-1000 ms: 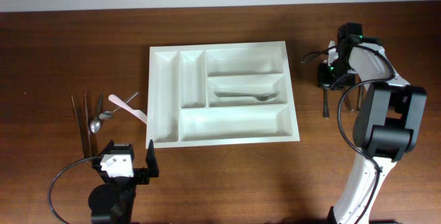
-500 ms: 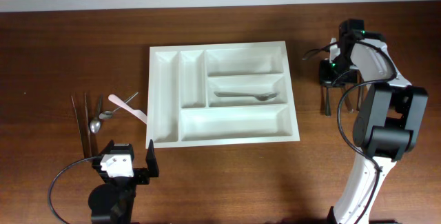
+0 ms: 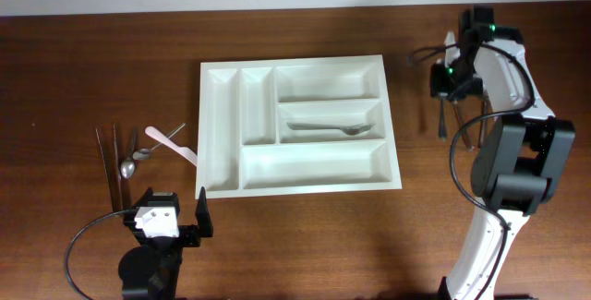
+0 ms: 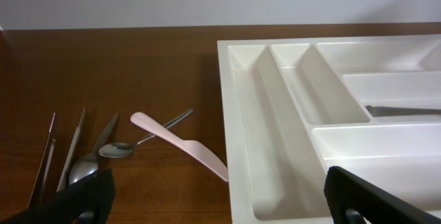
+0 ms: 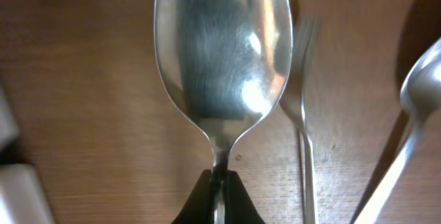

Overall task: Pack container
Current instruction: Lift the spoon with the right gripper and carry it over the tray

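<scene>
At the lower left of the overhead frame, the left gripper (image 4: pixel 222 202) stands with its jaws spread wide, holding nothing. Just above it on the wooden table (image 3: pixel 305 245) lie two thin sticks (image 3: pixel 109 163), two steel spoons (image 3: pixel 137 157) and a pale pink knife (image 3: pixel 174 143). The white cutlery tray (image 3: pixel 314 163) sits flat mid-frame, with a small fork (image 3: pixel 328 129) in the middle of its three long compartments. At the upper right, the right gripper (image 5: pixel 217 198) pinches the neck of a large spoon (image 5: pixel 220 52), a fork (image 5: pixel 303 120) just beside it
</scene>
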Robot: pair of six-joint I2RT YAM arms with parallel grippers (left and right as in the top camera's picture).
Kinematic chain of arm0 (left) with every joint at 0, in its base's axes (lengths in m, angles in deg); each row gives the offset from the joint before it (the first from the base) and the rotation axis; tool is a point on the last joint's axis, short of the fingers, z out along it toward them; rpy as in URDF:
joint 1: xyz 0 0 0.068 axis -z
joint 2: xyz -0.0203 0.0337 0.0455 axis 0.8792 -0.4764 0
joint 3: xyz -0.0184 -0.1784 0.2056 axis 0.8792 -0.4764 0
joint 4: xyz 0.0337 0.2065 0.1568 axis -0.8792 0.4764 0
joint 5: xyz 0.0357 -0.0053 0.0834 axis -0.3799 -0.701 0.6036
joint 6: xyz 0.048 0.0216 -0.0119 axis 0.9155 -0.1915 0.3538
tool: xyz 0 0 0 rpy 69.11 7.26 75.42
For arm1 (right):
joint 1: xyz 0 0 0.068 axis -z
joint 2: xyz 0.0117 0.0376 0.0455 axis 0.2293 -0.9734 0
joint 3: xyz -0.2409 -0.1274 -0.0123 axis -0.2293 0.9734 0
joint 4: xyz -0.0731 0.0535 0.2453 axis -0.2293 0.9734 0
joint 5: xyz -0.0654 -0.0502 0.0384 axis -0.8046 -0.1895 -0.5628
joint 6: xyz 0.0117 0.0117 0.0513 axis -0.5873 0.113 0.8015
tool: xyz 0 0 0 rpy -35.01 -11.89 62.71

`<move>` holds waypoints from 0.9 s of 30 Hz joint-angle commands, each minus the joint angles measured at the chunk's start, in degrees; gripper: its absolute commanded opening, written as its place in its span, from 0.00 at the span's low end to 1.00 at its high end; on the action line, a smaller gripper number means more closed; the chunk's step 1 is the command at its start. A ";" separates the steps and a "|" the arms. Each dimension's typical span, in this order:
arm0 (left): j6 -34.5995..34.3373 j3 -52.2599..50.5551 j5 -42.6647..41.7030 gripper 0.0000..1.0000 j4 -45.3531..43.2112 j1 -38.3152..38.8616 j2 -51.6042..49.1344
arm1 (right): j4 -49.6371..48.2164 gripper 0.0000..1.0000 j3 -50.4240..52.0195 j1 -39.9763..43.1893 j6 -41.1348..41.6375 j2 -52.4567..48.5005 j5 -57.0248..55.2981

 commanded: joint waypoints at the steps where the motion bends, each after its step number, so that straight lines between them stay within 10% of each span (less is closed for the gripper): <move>1: 0.85 -0.24 -0.83 0.99 0.07 -0.28 0.39 | 0.72 0.04 -6.36 -3.96 -4.44 1.03 -0.09; 27: 0.85 -0.24 -0.83 0.99 0.07 -0.28 0.39 | -3.45 0.04 -13.00 -22.84 -55.21 0.61 7.72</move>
